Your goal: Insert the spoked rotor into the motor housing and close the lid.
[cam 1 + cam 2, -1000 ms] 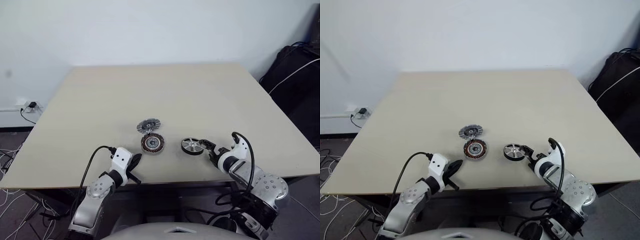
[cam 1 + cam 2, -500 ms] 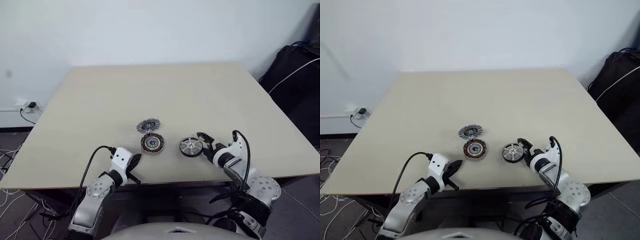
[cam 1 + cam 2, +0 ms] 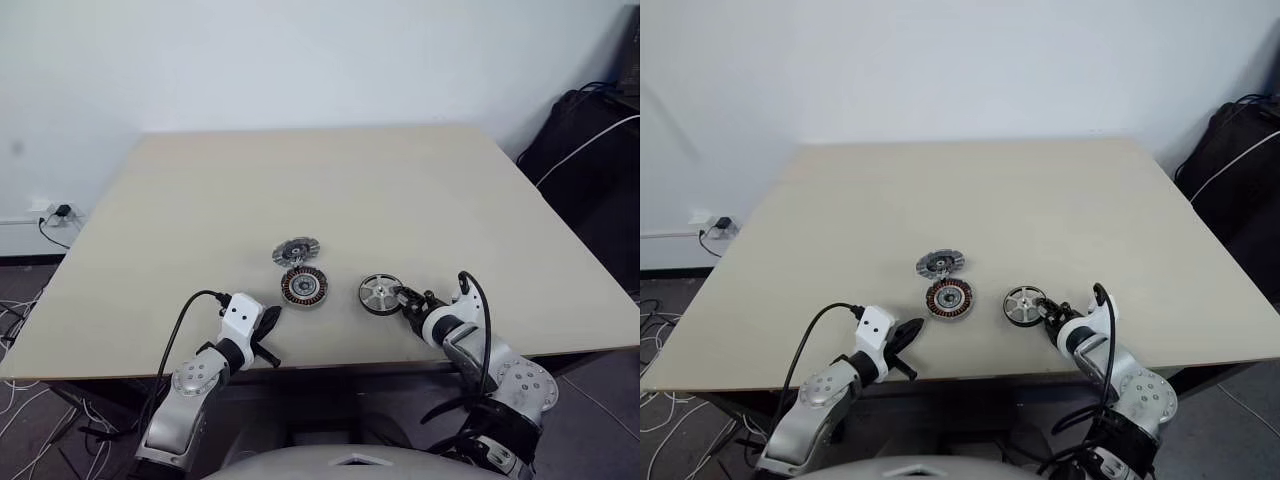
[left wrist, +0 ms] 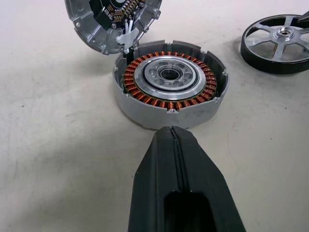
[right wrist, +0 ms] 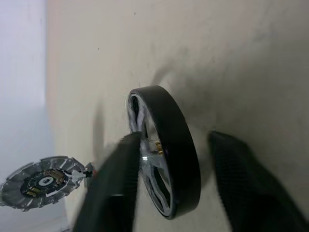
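The spoked rotor (image 3: 380, 293), silver spokes in a black rim, lies flat on the table right of the motor housing (image 3: 304, 286) with its copper windings. The ribbed grey lid (image 3: 297, 250) rests just behind the housing. My right gripper (image 3: 408, 298) is at the rotor's right edge. In the right wrist view the right gripper (image 5: 172, 137) is open and straddles the rim (image 5: 178, 145): one finger over the spokes, the other outside with a small gap. My left gripper (image 4: 175, 140) is shut and empty, a short way in front of the housing (image 4: 169, 79).
The beige table (image 3: 330, 180) has its front edge close below both hands. A black bag (image 3: 590, 150) stands off the table's right side. A wall socket with cables (image 3: 55, 212) sits low on the left.
My right wrist has rolled and its fingers have narrowed from wide open to straddle the rotor's rim. The rotor has tipped down flat; the housing, lid and left arm have stayed put.
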Action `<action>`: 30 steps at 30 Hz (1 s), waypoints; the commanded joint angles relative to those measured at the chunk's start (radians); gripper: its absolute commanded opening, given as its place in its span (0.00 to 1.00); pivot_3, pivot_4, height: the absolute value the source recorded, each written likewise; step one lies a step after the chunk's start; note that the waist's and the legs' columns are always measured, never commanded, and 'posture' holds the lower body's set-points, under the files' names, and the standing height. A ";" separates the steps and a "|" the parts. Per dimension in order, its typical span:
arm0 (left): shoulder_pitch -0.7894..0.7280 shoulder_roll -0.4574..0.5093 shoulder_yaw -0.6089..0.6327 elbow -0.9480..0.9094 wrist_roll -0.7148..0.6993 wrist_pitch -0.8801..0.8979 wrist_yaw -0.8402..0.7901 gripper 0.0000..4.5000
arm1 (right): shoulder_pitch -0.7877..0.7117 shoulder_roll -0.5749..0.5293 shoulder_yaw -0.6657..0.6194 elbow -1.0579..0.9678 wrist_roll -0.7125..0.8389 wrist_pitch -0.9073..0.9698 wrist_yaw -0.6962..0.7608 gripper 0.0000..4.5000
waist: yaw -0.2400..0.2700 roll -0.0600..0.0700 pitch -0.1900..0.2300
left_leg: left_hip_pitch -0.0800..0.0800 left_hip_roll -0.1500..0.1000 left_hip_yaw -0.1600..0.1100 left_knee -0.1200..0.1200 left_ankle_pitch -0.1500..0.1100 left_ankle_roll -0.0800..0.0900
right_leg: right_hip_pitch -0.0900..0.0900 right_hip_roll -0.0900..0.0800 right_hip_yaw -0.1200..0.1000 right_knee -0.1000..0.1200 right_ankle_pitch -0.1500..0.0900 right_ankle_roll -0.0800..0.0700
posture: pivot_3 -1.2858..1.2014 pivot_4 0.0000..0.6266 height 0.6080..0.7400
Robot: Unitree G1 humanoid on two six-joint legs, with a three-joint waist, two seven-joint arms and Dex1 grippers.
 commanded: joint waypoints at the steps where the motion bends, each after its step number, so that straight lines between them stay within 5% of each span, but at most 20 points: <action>1: -0.016 0.004 0.005 -0.042 -0.003 -0.006 0.001 0.00 | 0.076 0.121 0.088 -0.077 0.055 -0.014 -0.042 0.20 | 0.000 0.000 0.000 | 0.000 0.000 0.000 0.000 0.000 0.000 | 0.000 0.000 0.000 0.000 0.000 0.000 | 0.52 0.00 1.00; 3: -0.016 0.004 0.004 -0.041 -0.003 -0.005 0.001 0.00 | 0.093 0.147 0.111 -0.122 0.074 -0.014 -0.081 0.09 | 0.000 0.000 0.000 | 0.000 0.000 0.000 0.000 0.000 0.000 | 0.000 0.000 0.000 0.000 0.000 0.000 | 0.52 0.00 1.00; 15: -0.008 0.004 0.007 -0.046 -0.006 -0.004 0.006 0.00 | 0.149 0.116 0.319 -0.225 0.353 -0.143 -0.210 0.09 | -0.009 0.000 -0.001 | 0.001 0.000 -0.001 -0.001 -0.002 0.002 | 0.001 -0.003 0.003 0.000 -0.004 0.002 | 0.52 0.00 1.00; 21: -0.001 0.007 0.010 -0.057 -0.009 0.001 0.009 0.00 | 0.138 0.051 0.488 -0.223 0.488 -0.212 -0.181 0.09 | -0.014 -0.003 0.002 | 0.000 0.000 -0.001 -0.001 -0.002 0.002 | 0.000 -0.003 0.003 0.000 -0.004 0.002 | 0.52 0.00 1.00; 30: 0.017 0.010 0.017 -0.075 -0.014 0.006 0.017 0.00 | 0.079 -0.042 0.598 -0.035 0.447 -0.277 -0.057 0.09 | -0.014 -0.006 0.004 | 0.000 0.000 -0.001 -0.001 -0.002 0.003 | 0.000 -0.003 0.003 -0.001 -0.004 0.002 | 0.52 0.00 1.00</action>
